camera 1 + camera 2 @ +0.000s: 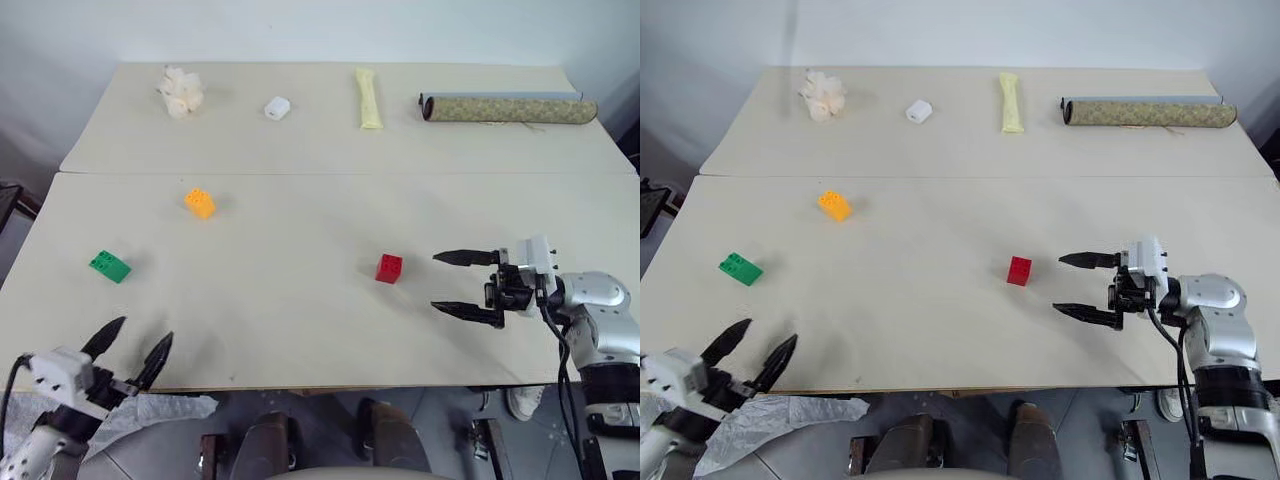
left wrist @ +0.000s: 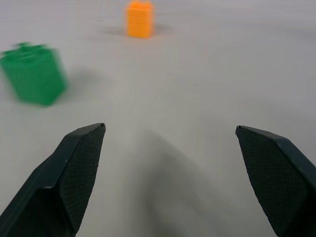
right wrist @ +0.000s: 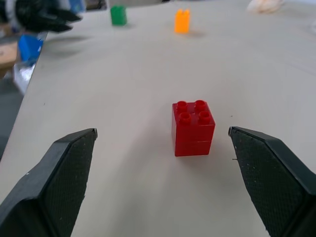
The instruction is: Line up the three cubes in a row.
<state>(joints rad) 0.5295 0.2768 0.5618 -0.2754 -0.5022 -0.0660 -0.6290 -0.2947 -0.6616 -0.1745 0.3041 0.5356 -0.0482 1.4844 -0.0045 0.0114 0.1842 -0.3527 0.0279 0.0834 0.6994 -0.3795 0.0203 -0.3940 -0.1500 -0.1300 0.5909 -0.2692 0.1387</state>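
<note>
At the near edge of the pale beige tabletop (image 1: 300, 330), on the robot's left, the left gripper (image 1: 137, 348) hangs over the table's rim with its two black fingers spread wide and nothing between them. A crumpled sheet of clear plastic (image 1: 780, 415) lies just below that edge, beside the left arm.

Farther in on the right side, the right gripper (image 1: 452, 282) points across the table toward the left, its fingers parted wide and empty. Just beyond its fingertips, apart from them, stands the small red plastic building block (image 1: 389, 268), studs up; in the right wrist view it sits in the gap ahead of the open fingers with bare table all round.

On the left half, the small green studded plastic block (image 1: 109, 266) rests near the left edge, well apart from the red one. Beyond it and a little toward the middle sits the orange-yellow studded plastic block (image 1: 200, 203). The three blocks are scattered, not in a line, and nothing lies between them.

Past the seam (image 1: 330, 172) joining the two table panels, along the far side, lie a pale lumpy tissue wad (image 1: 180, 91), a small white block (image 1: 277, 108), a long pale yellow packet (image 1: 368, 98), and a rolled patterned mat (image 1: 505, 109) at the far right.
</note>
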